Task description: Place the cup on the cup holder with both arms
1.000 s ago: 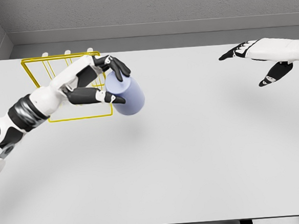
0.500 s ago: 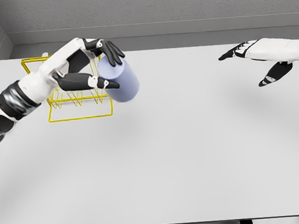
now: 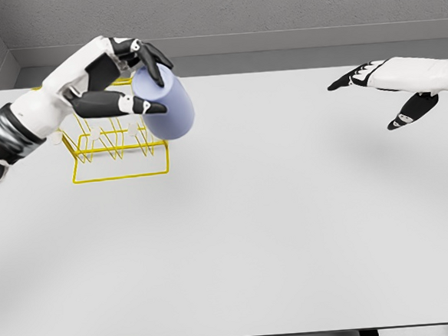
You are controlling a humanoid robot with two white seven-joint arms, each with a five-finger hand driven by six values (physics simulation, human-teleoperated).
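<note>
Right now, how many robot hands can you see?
2. The left hand is up at the left, above the yellow rack, holding the blue cup. The right hand hovers open at the far right, holding nothing.

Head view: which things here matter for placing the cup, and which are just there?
In the job:
- blue cup, held by left robot hand
- yellow wire cup holder
- right robot hand, open, idle

Just there:
- white table
</note>
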